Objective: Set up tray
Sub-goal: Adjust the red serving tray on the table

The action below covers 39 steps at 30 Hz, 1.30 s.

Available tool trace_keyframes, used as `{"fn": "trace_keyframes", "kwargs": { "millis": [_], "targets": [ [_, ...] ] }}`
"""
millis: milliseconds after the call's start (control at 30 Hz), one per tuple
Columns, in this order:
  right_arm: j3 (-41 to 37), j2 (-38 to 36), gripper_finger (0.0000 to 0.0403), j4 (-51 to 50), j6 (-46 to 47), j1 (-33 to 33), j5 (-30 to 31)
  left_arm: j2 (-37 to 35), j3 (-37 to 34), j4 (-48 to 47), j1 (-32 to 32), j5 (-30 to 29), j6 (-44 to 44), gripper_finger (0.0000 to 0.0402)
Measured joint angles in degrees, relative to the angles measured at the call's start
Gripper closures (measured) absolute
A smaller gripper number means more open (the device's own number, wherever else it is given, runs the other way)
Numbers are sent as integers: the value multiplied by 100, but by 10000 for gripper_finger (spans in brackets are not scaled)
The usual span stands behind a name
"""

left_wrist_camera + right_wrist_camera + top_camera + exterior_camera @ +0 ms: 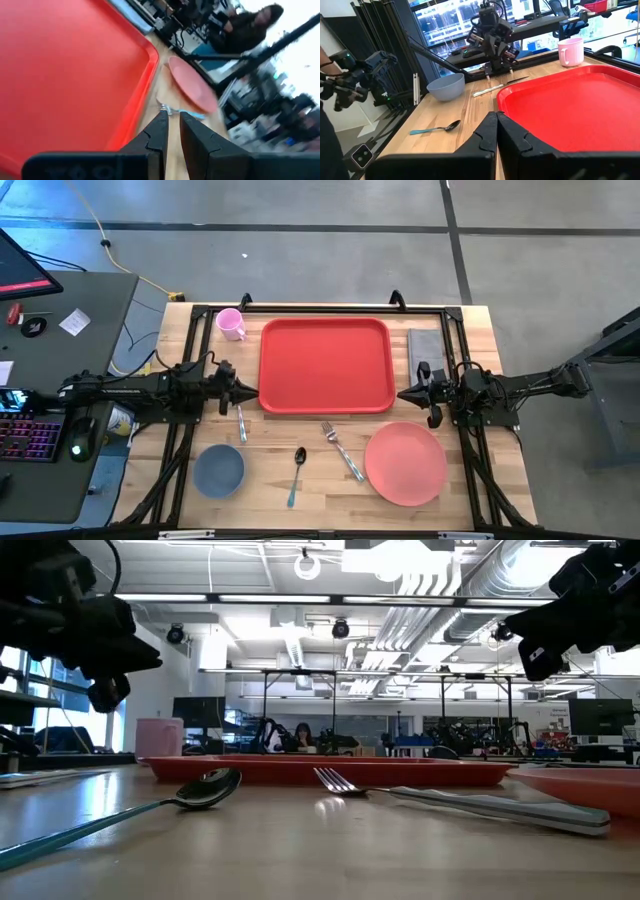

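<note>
1. Judging from above, we reckon the task has hardly begun: the red tray (pixel 326 365) lies bare at the far middle of the counter (pixel 470 490), and nothing sits on it.
2. We still see everything off the tray: the pink mug (pixel 231 324) by its far left corner, the knife (pixel 241 423) near its near left corner, and the blue-grey bowl (pixel 219 470), blue-handled spoon (pixel 296 475), fork (pixel 343 451) and salmon-pink plate (pixel 405 463) in a row along the near side. A grey folded napkin (pixel 426 348) lies just right of the tray.
3. We find the left claw (pixel 248 393) just beside the tray's left edge near its front corner, fingers nearly together and holding nothing.
4. We find the right claw (pixel 404 394) just beside the tray's right edge near the front corner, fingers together and empty.
5. We judge the tray sits squarely between both claws, which hover above the counter in the low view.
</note>
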Motion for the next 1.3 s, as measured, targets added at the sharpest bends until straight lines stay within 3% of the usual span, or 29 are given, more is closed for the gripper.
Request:
{"fn": "trace_keyframes", "kwargs": {
  "millis": [267,333,500,667,833,967,1067,1300],
  "targets": [
    [0,1,402,-1,0,-1,-2,0,7,65,0,4,-2059,316],
    [0,-1,402,-1,-1,0,0,0,7,61,0,-30,-2222,316],
    [0,1,402,-1,-43,0,31,1,8,282,0,-692,-2889,316],
    [-2,7,402,670,-223,-8,1026,6,216,973,0,-1155,-2964,316],
    [0,5,402,2551,429,-8,1948,283,1438,-69,0,-1820,-2087,316],
    [3,3,402,3902,374,-10,2852,877,2625,-915,0,-2700,-1162,316],
    [4,3,402,4423,209,-14,3652,1450,3525,-1328,0,-2986,-638,316],
    [6,18,402,4419,169,-10,3651,3028,5245,-2235,0,-2915,-185,316]
  ]
}}
